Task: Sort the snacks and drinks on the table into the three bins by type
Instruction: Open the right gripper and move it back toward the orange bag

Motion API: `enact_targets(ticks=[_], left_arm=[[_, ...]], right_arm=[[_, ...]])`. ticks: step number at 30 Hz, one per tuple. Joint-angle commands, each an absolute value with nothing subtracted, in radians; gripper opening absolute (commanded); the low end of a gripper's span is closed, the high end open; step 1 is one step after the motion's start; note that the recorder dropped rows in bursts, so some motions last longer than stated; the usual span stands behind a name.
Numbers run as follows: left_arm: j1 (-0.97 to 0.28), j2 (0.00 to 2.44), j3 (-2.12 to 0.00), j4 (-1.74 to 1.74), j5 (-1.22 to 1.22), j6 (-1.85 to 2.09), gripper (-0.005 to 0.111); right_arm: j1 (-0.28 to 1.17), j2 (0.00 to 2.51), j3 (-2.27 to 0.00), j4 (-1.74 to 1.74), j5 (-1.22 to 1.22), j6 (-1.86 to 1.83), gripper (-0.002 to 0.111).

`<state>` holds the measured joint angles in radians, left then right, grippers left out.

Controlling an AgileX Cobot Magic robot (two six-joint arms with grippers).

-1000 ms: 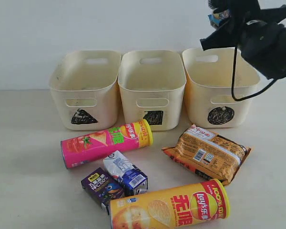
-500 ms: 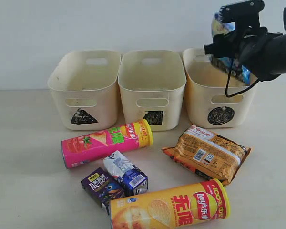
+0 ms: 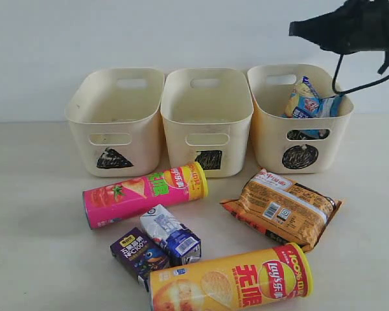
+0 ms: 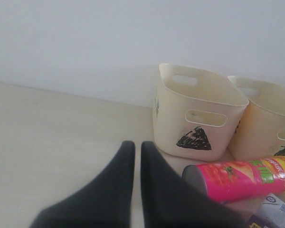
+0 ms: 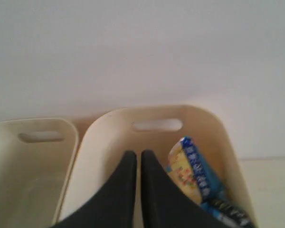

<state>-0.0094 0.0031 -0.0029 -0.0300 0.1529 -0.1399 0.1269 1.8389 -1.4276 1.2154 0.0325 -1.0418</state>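
You have: blue-white packet [image 3: 305, 100] in circle bin [image 3: 272, 139], upper right. Unsorted on desk [image 3: 39, 194], lower centre: pink can [image 3: 142, 194], yellow can [image 3: 230, 282], purple carton [image 3: 137, 253], white-blue carton [image 3: 172, 236], orange-brown packet [image 3: 282, 207]. Left pincer [image 4: 134, 145], right pincer [image 5: 137, 156]: pressed together, empty.

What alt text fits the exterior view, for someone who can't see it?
The right hand, shut, hangs above the circle-marked bin, which holds a blue-and-white packet. A triangle bin and a square bin stand beside it. On the table in front lie a pink can, a yellow can, a purple carton, a white-and-blue carton and an orange packet.
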Motion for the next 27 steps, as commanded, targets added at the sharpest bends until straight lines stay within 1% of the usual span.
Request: enact_targets(ticks=[1, 8, 13, 14, 17, 23, 24, 25, 27], left_arm=[[-0.011, 0.0, 0.0, -0.029, 0.149, -0.138, 0.004], [-0.011, 0.0, 0.0, -0.029, 0.149, -0.138, 0.004], [-0.011, 0.0, 0.0, -0.029, 0.149, -0.138, 0.004], [-0.011, 0.0, 0.0, -0.029, 0.149, -0.138, 0.004], [-0.011, 0.0, 0.0, -0.029, 0.149, -0.138, 0.004], [-0.011, 0.0, 0.0, -0.029, 0.149, -0.138, 0.004], [-0.011, 0.0, 0.0, -0.029, 0.149, -0.138, 0.004], [-0.011, 0.0, 0.0, -0.029, 0.149, -0.138, 0.004], [-0.011, 0.0, 0.0, -0.029, 0.149, -0.138, 0.004]], right_arm=[[-0.035, 1.797, -1.431, 1.271, 0.467, -0.914, 0.001], [-0.213, 1.777, -1.447, 1.098, 0.99, -0.836, 0.001], [-0.247, 1.777, -1.445, 0.853, 1.193, -0.7, 0.001], [-0.247, 1.777, -1.432, 0.794, 1.208, -0.632, 0.001], [-0.247, 1.777, -1.371, 0.809, 1.207, -0.631, 0.001], [-0.249, 1.777, -1.126, 0.974, 1.12, -0.735, 0.002], [-0.249, 1.777, -1.087, 1.003, 1.101, -0.756, 0.003], [-0.249, 1.777, -1.03, 1.041, 1.076, -0.788, 0.007], [-0.249, 1.777, -0.953, 1.071, 1.019, -0.811, 0.021]])
